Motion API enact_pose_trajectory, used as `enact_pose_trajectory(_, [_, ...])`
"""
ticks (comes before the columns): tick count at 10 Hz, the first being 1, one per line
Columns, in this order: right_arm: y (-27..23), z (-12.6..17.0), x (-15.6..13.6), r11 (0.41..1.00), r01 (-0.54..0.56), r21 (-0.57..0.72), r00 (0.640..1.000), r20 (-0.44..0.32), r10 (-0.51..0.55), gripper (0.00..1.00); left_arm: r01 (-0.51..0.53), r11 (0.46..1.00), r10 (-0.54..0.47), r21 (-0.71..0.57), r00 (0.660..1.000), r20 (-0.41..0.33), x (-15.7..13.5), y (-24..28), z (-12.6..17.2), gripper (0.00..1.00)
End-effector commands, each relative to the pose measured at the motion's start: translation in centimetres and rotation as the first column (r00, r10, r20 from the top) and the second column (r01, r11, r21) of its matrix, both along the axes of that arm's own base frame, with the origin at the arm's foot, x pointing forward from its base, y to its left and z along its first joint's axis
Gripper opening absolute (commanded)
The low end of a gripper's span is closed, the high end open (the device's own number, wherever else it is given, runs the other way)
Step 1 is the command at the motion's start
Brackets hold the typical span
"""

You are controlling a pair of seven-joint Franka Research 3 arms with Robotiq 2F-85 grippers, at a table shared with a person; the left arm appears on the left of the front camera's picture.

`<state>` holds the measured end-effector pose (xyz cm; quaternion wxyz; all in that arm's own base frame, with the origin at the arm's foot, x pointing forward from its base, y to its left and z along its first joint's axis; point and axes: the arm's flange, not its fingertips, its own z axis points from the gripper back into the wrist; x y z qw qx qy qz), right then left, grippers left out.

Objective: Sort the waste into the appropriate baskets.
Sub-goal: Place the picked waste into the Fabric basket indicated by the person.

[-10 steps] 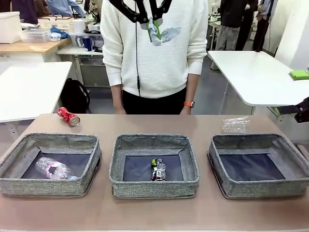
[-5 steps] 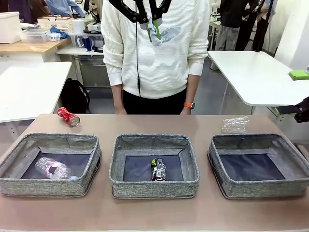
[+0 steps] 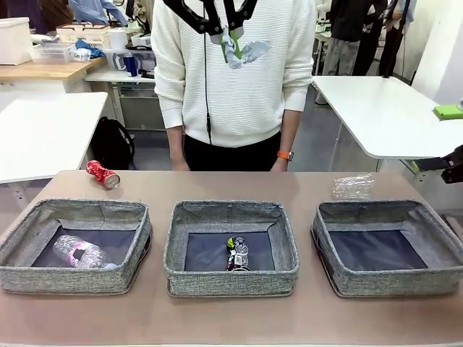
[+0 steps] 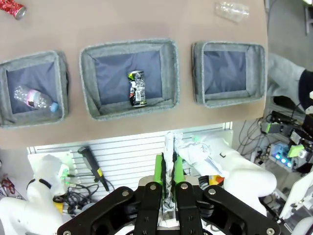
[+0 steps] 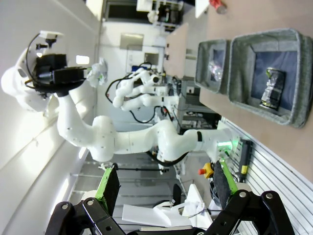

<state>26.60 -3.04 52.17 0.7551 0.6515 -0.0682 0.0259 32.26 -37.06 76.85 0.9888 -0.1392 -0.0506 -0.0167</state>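
Left end effector (image 3: pixel 231 45) clenched on the wad (image 3: pixel 255 50), high over the middle of the bench (image 3: pixel 217 184), toward its near edge. The height probably lets the wrist camera take in all three baskets before committing to one.

Baskets sit in a row along the near edge.
- Left basket (image 3: pixel 72 278): bottle (image 3: pixel 79 253) lying flat.
- Middle basket (image 3: pixel 231 283): dark can (image 3: pixel 237 254) by the near wall.
- Right basket (image 3: pixel 391 283): bare bottom.

Judgement: plastic goes left and metal middle, so the right basket reads as the paper bin, and the wad belongs there.

Right end effector (image 5: pixel 165 191) released, fingers wide, nothing between. It is held well away from the baskets, likely to leave the left arm room.

Not yet sorted:
- Red can (image 3: pixel 103 174) on its side near the far left corner.
- Crumpled clear plastic (image 3: pixel 353 186) toward the far right corner, just behind the right basket. Cup or bottle, cannot tell.

Risk: the wad is light and may drift, so release it low inside the walls.
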Motion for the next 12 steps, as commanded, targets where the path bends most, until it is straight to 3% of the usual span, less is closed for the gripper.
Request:
enact_pose_trajectory(1, [-0.04, 0.38, 0.03, 1.0, -0.005, -0.004, 1.0, -0.006, 0.005, 1.0, 0.012, 1.0, -0.012, -0.011, 1.0, 0.006, -0.16, 0.51, 0.07, 0.07])
enact_pose_trajectory(12, [-0.04, 0.38, 0.03, 1.0, -0.005, -0.004, 1.0, -0.006, 0.005, 1.0, 0.012, 1.0, -0.012, -0.011, 1.0, 0.006, -0.16, 0.51, 0.07, 0.07])
